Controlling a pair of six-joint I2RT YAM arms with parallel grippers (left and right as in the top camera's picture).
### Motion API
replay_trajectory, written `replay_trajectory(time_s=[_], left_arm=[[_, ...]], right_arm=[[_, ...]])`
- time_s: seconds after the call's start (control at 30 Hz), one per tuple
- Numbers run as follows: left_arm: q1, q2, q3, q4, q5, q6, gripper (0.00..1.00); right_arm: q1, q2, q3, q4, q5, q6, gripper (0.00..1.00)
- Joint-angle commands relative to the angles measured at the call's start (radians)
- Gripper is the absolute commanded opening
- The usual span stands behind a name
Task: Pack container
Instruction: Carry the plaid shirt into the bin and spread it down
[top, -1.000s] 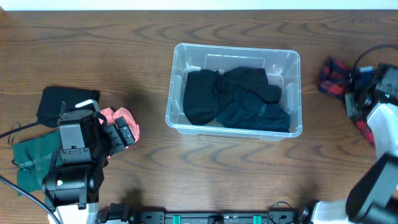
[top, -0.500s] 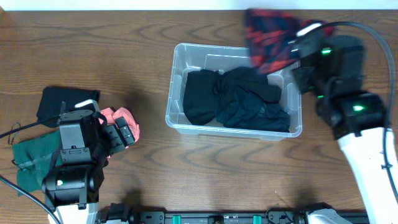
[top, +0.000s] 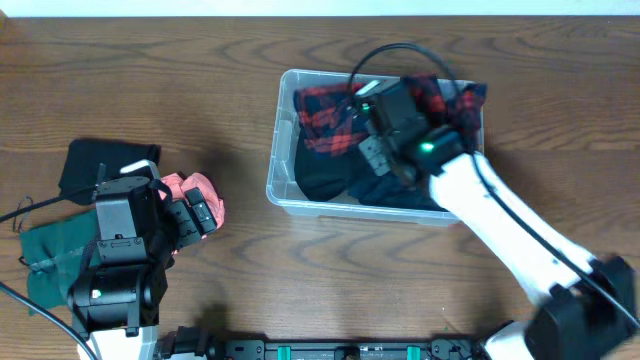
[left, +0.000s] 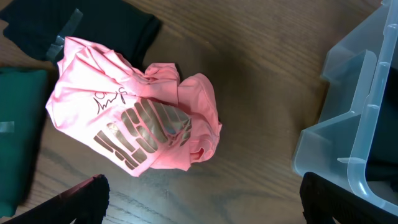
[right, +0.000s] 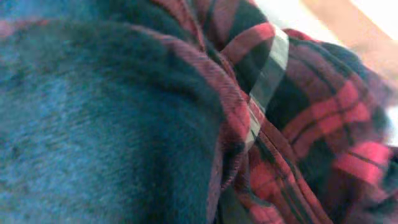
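The clear plastic container (top: 274, 160) stands mid-table and holds dark clothes (top: 322, 178). A red and black plaid cloth (top: 320, 115) hangs over its far half. My right gripper (top: 372, 115) is holding the plaid cloth over the container. Its fingers are hidden; the right wrist view shows only plaid cloth (right: 292, 112) and dark fabric (right: 93, 118) close up. My left gripper (left: 202, 211) is open and empty, high over the table just short of a crumpled pink shirt (left: 137, 118). The container's corner (left: 357, 124) shows at the right of that view.
A black cloth (top: 95, 160) and a green cloth (top: 45, 255) lie at the far left beside the pink shirt (top: 195, 185). In the left wrist view the black cloth (left: 93, 25) and green cloth (left: 18, 124) show too.
My right arm has carried the plaid cloth from the right table edge over the container. The left arm has not moved.
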Motion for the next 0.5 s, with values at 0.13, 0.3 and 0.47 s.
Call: replay_trajectory(time_s=[0.13,0.3,0.47], left_arm=[[0.006,0.002,0.017,-0.002,-0.011,-0.010,0.98],[0.006,0.002,0.017,-0.002,-0.011,-0.010,0.98],[0.006,0.002,0.017,-0.003,-0.011,-0.010,0.98]], right_arm=[[0.007,0.183,0.009,0.051,-0.013,0.078,0.13],[0.024,0.133,0.038,0.067,-0.016,0.069,0.47],[0.019,-0.021,0.105,0.084,-0.015,0.052,0.64]])
